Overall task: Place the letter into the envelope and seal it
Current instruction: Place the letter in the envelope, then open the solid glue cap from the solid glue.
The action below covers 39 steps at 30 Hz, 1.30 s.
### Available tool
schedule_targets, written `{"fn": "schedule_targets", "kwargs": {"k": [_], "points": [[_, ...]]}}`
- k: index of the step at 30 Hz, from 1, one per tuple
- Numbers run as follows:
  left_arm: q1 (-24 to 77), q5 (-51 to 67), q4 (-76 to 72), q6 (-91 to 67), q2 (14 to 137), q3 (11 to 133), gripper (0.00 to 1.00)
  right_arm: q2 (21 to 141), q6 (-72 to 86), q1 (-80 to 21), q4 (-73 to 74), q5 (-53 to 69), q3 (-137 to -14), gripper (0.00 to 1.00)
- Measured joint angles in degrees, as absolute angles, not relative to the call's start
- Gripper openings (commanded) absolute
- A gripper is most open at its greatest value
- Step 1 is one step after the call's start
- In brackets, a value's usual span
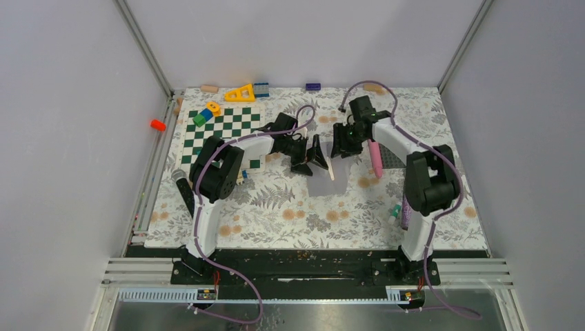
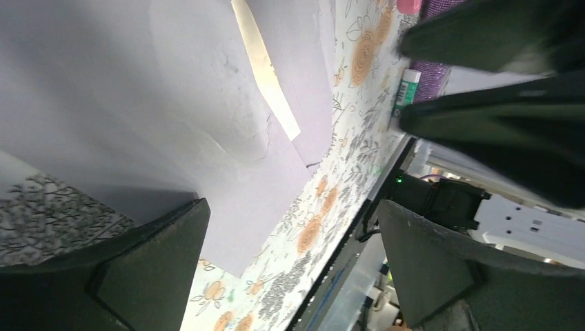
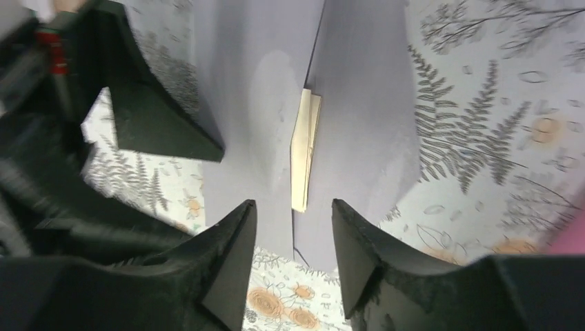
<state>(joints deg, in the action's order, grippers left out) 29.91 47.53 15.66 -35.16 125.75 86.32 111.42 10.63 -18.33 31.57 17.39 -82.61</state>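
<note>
Because the left tool [image 1: 314, 160] stands wide apart at the left side of the envelope [image 1: 325, 185] and clamps nothing, the envelope, near the middle of the table, may slide. A strip of the cream letter [image 3: 303, 148] shows at its opening. The right tool [image 3: 293, 207], partly apart and empty, hangs over that strip. A crooked push could bend the letter or drag it out.

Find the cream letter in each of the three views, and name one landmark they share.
Top external: the letter is mid-table, at the envelope's middle.
Left wrist: letter, top centre, a cream sliver between lavender folds.
Right wrist: letter, centre, edge-on.
Shared landmark: the envelope, around it in all three.
</note>
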Motion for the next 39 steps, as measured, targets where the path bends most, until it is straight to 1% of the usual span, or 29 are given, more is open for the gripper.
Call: {"fn": "schedule_targets", "kwargs": {"k": [2,5,9,11,14,17,21,24,27,30,32,35,39], "points": [[29.5,47.3,16.8,-32.4,125.6,86.9,0.99,108.1,10.1,-17.2,31.9,17.6,-82.6,0.62],[28.2,47.4,20.5,-27.3,125.6,89.1,0.99,103.8,8.5,-15.3,33.0,19.9,-82.6,0.67],[26.4,48.7,25.9,-20.8,125.5,93.7,0.99,100.6,2.7,-13.3,37.8,23.1,-82.8,0.70],[25.8,49.8,27.3,-18.1,124.3,94.1,0.99,99.3,-1.0,-12.6,41.3,22.8,-82.7,0.71],[25.8,51.2,29.2,-14.9,120.6,92.7,0.99,94.7,-6.6,-12.1,45.0,18.7,-80.3,0.75],[26.2,51.8,30.0,-11.9,114.7,88.3,0.99,86.2,-12.4,-11.4,48.8,13.1,-75.6,0.80],[26.7,51.9,30.9,-8.0,107.8,81.7,0.99,74.9,-19.1,-9.1,53.7,5.9,-69.4,0.80],[26.8,51.4,32.6,-5.2,106.0,79.8,0.99,69.5,-23.8,-7.8,56.4,0.8,-64.3,0.80],[27.3,49.1,33.5,-2.1,105.5,79.7,0.99,68.7,-27.4,-7.7,57.6,-1.7,-58.8,0.79],[27.9,46.1,33.5,0.5,104.6,79.7,0.99,71.0,-30.5,-7.7,57.4,-2.5,-54.6,0.80],[28.3,44.3,33.6,2.1,103.8,79.7,0.99,72.1,-32.7,-7.7,56.3,-2.7,-52.3,0.79],[28.6,42.0,33.2,3.6,102.0,79.4,0.99,72.8,-35.1,-7.5,55.6,-2.9,-51.3,0.78],[28.8,41.3,32.6,4.4,99.5,77.8,0.99,72.4,-40.6,-7.4,55.4,-0.2,-51.9,0.79]]}}
